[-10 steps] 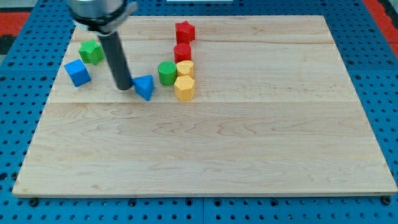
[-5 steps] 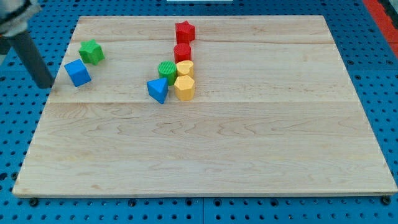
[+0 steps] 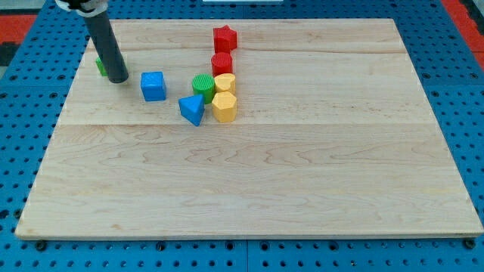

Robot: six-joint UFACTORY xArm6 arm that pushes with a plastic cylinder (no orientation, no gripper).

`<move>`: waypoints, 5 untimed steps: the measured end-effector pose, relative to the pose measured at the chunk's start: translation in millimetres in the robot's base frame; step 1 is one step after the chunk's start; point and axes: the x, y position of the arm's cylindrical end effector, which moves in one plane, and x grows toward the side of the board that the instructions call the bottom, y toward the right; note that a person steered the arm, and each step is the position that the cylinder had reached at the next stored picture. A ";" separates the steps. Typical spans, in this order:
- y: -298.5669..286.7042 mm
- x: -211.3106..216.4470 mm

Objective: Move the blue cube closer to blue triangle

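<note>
Camera view: wooden worktop (image 3: 302, 189) bearing coloured blocks.
Blue cube (image 3: 153, 86): at ten o'clock of the blue triangle (image 3: 192, 110), near, apart.
Tip: my tip (image 3: 118, 78) at nine o'clock of the cube, apart.
Pincer: none; bare rod.

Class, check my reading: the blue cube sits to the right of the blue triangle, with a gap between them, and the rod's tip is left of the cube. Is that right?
One error: in the camera view the blue cube sits to the view's left of the blue triangle, not its right. The rest holds: a gap separates them, and my tip is left of the cube.
</note>
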 end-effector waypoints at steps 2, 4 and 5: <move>5.9 31.5; 23.8 3.8; 41.2 8.3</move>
